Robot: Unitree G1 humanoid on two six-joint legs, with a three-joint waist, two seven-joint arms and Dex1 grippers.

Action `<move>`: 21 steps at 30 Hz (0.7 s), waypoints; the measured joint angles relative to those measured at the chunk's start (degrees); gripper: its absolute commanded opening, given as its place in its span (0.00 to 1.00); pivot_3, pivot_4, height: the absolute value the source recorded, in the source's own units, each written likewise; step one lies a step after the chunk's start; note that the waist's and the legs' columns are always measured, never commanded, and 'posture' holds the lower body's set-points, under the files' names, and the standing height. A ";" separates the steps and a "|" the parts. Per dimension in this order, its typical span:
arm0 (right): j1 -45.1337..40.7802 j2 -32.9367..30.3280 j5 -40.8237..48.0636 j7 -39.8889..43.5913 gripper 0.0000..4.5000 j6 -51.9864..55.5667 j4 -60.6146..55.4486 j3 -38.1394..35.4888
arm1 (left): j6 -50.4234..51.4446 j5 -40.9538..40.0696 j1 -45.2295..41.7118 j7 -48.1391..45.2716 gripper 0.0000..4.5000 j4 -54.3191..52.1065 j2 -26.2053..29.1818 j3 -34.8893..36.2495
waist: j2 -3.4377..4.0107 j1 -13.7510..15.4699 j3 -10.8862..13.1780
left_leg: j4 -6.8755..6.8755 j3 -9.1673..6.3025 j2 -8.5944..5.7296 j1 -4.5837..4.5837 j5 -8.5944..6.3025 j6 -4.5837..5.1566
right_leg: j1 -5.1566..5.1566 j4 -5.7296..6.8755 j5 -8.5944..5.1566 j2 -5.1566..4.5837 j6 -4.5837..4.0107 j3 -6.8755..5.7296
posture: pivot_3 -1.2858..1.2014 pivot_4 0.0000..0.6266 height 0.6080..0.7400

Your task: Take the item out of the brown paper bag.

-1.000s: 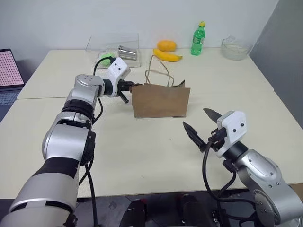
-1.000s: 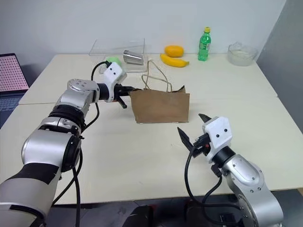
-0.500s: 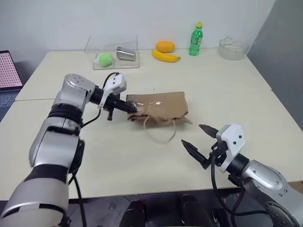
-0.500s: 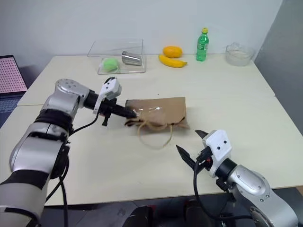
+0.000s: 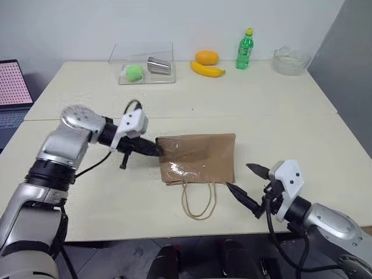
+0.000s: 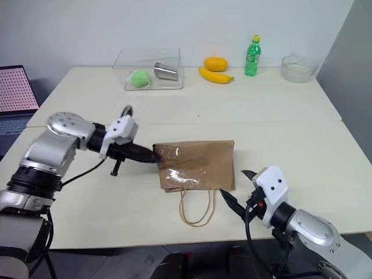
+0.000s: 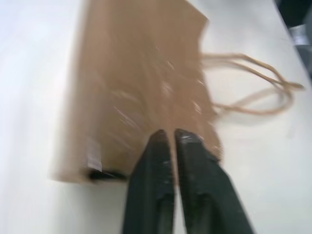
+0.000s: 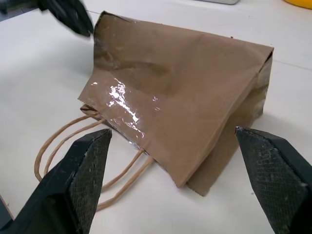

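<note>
The brown paper bag (image 5: 200,157) lies flat on its side on the table, its cord handles (image 5: 199,202) spread toward the front edge. My left gripper (image 5: 157,149) reaches in from the left, and its fingers (image 7: 158,146) are closed to a sliver on the bag's upper left corner. Just off the bag's front right corner my right gripper (image 5: 238,176) stands wide open with nothing in it, and its wrist view looks straight at the bag (image 8: 185,92) across a short gap. The item is hidden.
Along the back edge stand a clear box (image 5: 145,67) holding a green ball and a metal cup, an orange fruit (image 5: 206,57), a banana (image 5: 207,70), a green bottle (image 5: 244,49) and a glass bowl (image 5: 289,61). A laptop (image 5: 11,87) sits far left.
The bag stood upright mid-table, then tipped flat. My left gripper dragged it toward the front edge by its corner. My right gripper sank a little and drew back, staying open.
</note>
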 measured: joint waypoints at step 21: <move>1.89 -15.63 14.36 -5.00 0.95 -6.35 -0.04 4.43 | -35.47 2.74 24.92 -0.50 0.55 -9.08 -9.88 1.86 | -0.03 1.31 -0.08 | 0.03 0.10 0.06 0.12 -0.01 0.02 | 0.15 -0.09 0.00 0.03 -0.02 0.05 | 0.52 0.24 1.00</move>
